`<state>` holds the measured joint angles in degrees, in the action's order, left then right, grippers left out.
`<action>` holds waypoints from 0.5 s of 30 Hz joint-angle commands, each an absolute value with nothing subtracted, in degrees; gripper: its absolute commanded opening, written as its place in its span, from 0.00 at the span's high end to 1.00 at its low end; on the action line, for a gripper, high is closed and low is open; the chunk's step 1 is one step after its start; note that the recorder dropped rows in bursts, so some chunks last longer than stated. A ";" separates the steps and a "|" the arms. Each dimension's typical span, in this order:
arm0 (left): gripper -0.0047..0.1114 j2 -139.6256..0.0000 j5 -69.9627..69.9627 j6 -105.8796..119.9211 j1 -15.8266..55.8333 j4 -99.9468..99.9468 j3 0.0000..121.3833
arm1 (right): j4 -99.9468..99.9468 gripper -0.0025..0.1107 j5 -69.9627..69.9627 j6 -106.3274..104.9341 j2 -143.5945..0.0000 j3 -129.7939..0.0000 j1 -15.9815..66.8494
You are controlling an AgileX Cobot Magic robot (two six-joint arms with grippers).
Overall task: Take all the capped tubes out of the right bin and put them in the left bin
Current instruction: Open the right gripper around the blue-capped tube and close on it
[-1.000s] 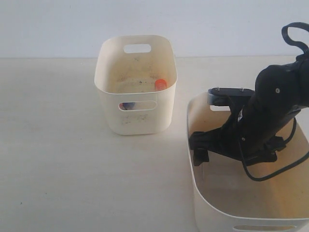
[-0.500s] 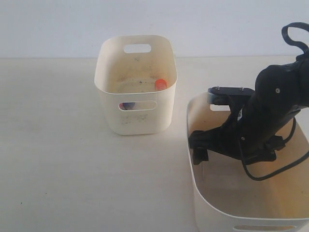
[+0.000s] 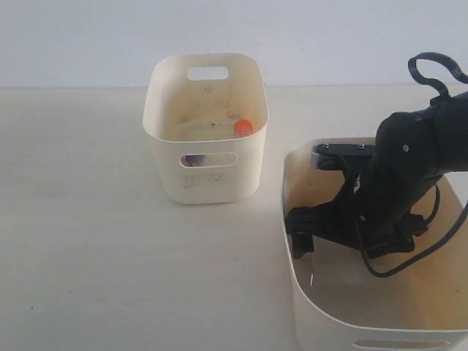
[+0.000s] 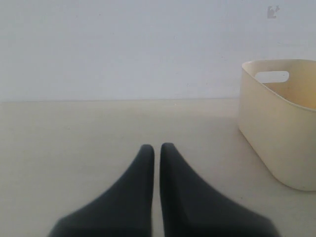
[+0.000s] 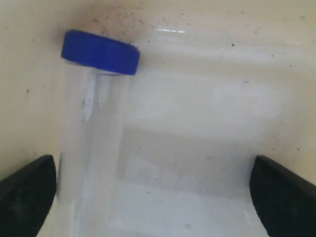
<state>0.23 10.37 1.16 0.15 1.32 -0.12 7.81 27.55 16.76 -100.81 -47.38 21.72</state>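
Observation:
A capped tube with a blue cap (image 5: 100,52) and clear body lies on the floor of the right bin (image 3: 329,330). My right gripper (image 3: 303,242) is low inside that bin and open. In the right wrist view the tube lies between the right gripper's (image 5: 155,195) wide-spread fingers, close beside one fingertip (image 5: 29,190). The left bin (image 3: 205,183) holds an orange-capped tube (image 3: 243,127), and something blue shows through its handle slot (image 3: 194,159). My left gripper (image 4: 157,147) is shut and empty over bare table; the exterior view does not show it.
The left wrist view has a cream bin (image 4: 276,133) off to one side. The right arm's black body and cable (image 3: 409,190) fill much of the right bin. Pale table (image 3: 88,219) spreads around both bins.
The right arm has sunk lower into the right bin, bringing its gripper nearer the floor. The left bin and its contents have not moved.

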 commanded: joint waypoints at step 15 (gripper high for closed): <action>0.92 0.00 9.98 0.92 0.56 1.51 0.00 | 8.10 0.98 26.10 17.41 -99.95 -47.32 21.78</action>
<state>0.23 10.37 1.16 0.15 1.32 -0.12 7.12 26.85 17.37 -101.18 -47.38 21.63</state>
